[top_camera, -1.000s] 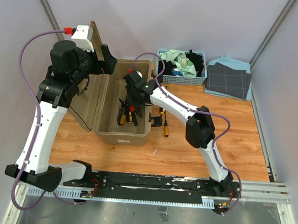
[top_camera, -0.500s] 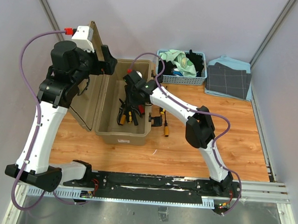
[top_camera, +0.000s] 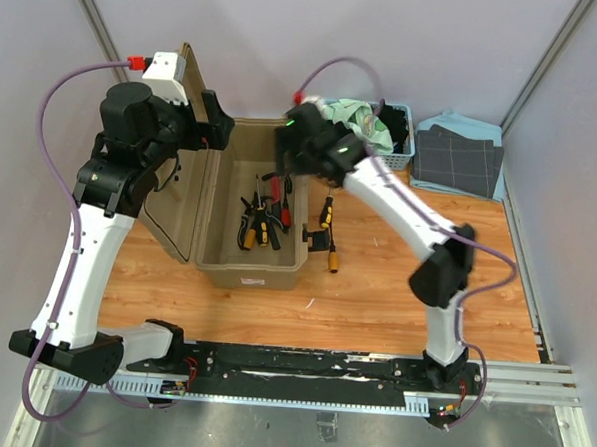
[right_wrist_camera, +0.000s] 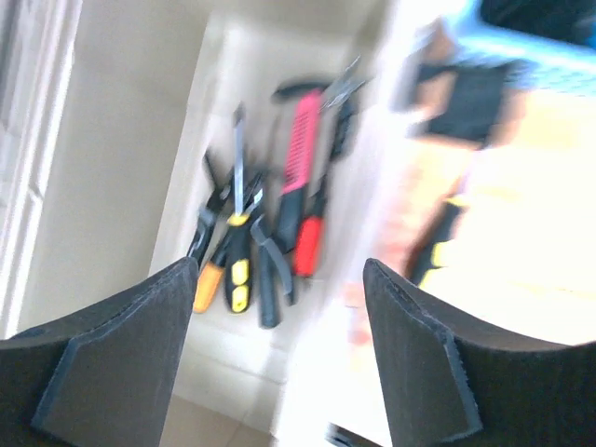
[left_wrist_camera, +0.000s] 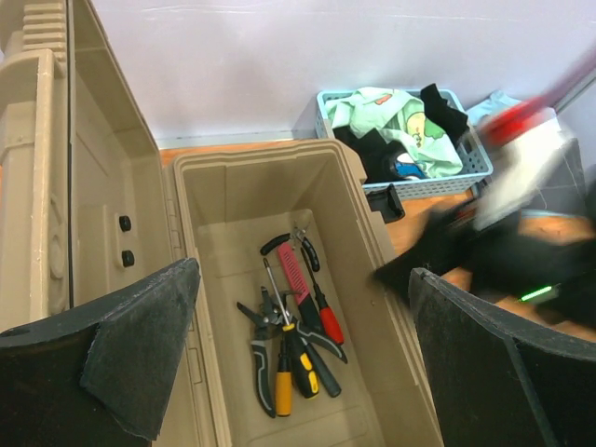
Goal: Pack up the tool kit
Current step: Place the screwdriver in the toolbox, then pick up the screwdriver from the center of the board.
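The tan toolbox (top_camera: 248,273) stands open, its lid (top_camera: 185,193) leaning left. On its floor lie a red-handled hammer (left_wrist_camera: 296,275), a red-handled screwdriver (left_wrist_camera: 331,326), pliers (left_wrist_camera: 261,358) and a yellow-handled screwdriver (left_wrist_camera: 283,391). My right gripper (top_camera: 287,165) hovers above the box's right rim, open and empty. In its blurred wrist view the right gripper (right_wrist_camera: 279,270) has the tools far below it. My left gripper (top_camera: 216,119) is high beside the lid's top edge, wide open and empty. In its own view the left gripper (left_wrist_camera: 301,289) looks down into the box.
Two screwdrivers lie on the wooden table right of the box, one black and yellow (top_camera: 325,213) and one orange-handled (top_camera: 334,257). A blue basket (top_camera: 367,162) of cloths sits at the back, with folded cloths (top_camera: 457,157) to its right. Grey walls enclose the table.
My right gripper has risen out of the box toward its back right rim, and its jaws have opened. The tools in the box are now uncovered. The left arm has not moved.
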Motion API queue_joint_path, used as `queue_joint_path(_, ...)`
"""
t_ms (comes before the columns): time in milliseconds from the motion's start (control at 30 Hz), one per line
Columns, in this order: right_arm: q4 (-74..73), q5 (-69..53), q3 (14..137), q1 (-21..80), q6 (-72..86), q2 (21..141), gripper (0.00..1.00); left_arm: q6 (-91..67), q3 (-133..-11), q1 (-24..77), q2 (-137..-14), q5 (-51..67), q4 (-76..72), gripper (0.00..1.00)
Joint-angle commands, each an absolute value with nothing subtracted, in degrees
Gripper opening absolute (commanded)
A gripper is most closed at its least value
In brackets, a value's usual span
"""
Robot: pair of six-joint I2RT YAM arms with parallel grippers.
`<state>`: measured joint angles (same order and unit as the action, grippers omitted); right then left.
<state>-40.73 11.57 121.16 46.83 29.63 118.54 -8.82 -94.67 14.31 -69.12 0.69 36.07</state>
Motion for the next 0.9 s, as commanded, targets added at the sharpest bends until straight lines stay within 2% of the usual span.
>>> queue_joint_path(0, -38.7, 20.3, 114.4, 34.9, 27.3, 101.2, 0.73, -8.4, -94.0, 13.8, -68.5, 0.9, 34.5, 0.99)
queue_joint_path(200, -38.7, 16.1, 99.4, 26.6, 27.7, 94.0, 0.75, -8.8, -94.4, 13.7, -69.4, 1.7, 34.4, 0.99)
queue_joint_path(367, -43.7, 11.4, 88.7, 26.5, 30.7, 92.8, 0.74, -8.8, -94.9, 13.7, -70.0, 1.7, 34.3, 0.99)
queue_joint_path(567, -42.0, 11.3, 73.8, 27.5, 35.6, 83.9, 0.72, -8.5, -94.6, 13.8, -70.1, 1.5, 34.6, 0.99)
queue_joint_path(867, -36.6, 6.7, 63.2, 29.3, 37.7, 80.8, 0.71, -9.6, -95.2, 13.8, -71.4, 3.2, 34.4, 0.99)
